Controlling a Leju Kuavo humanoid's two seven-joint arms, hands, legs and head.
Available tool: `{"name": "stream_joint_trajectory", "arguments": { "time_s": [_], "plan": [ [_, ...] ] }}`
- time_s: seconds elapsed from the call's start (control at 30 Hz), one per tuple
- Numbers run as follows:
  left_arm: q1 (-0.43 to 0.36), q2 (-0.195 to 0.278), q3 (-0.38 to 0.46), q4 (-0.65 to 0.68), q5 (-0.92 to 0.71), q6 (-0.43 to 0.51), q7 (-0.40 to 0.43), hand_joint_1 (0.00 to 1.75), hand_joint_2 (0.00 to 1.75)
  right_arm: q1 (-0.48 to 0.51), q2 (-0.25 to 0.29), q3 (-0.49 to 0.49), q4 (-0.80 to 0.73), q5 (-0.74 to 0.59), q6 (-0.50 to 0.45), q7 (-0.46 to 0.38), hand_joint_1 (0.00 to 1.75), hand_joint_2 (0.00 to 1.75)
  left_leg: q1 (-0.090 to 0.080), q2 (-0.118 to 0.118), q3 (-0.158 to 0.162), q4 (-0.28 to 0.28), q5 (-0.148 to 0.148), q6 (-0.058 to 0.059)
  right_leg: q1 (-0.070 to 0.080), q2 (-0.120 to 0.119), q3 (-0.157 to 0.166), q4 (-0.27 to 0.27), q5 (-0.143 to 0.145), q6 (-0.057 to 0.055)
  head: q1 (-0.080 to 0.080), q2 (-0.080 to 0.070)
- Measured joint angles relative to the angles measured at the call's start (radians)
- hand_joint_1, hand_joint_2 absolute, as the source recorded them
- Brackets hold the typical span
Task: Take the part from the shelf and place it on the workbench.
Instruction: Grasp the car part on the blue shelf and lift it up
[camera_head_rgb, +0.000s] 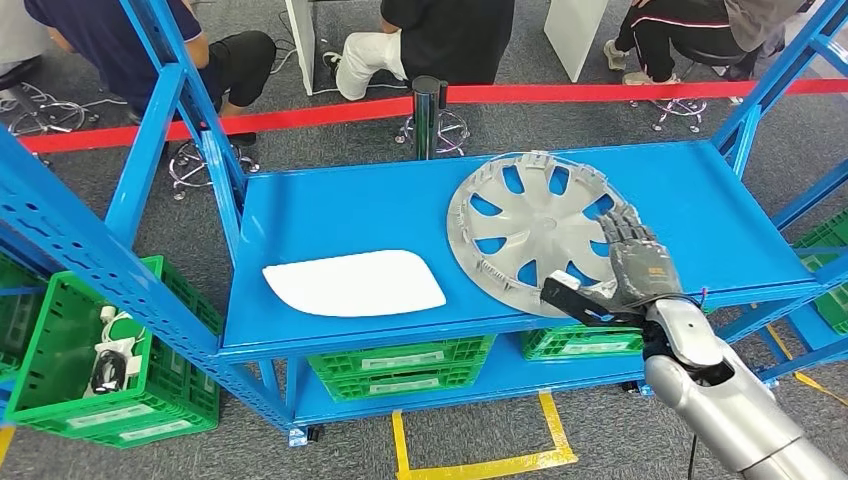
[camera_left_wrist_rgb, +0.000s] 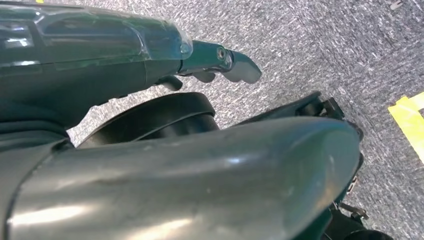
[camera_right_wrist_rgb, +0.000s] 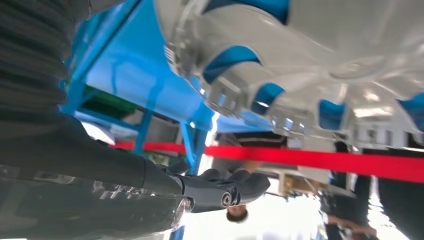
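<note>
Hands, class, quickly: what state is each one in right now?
Left hand: holds nothing visible; open or closed cannot be told.
Right hand: open, fingers over the silver plastic wheel cover, not gripping.

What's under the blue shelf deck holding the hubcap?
Green crates sit on the lower level beneath the blue shelf deck, which carries the hubcap. The deck covers their contents and anything further back.
</note>
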Motion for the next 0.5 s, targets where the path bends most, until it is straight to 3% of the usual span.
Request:
{"name": "stream_joint_trajectory", "arguments": {
  "time_s": [0.2,0.5],
  "plan": [
    [0.0,-0.003,-0.005,0.0,-0.002,0.003,0.006,0.0,0.0,-0.032,0.041,0.051,0.003,0.08,-0.143,-0.016,0.0,1.75,0.0,0.006,0.001,0.0,0.0,0.0,0.0,0.002,0.0,0.001,0.0,0.0,0.001,0.0],
    [-0.007,-0.003,-0.005,0.0,0.0,0.009,0.0,0.0,0.0,-0.075,0.115,0.118,-0.006,0.086,-0.14,-0.044,0.0,1.75,0.0,0.011,0.002,0.0,0.0,0.0,0.001,0.006,-0.001,0.001,0.001,-0.001,0.0,0.0]
  ]
}}
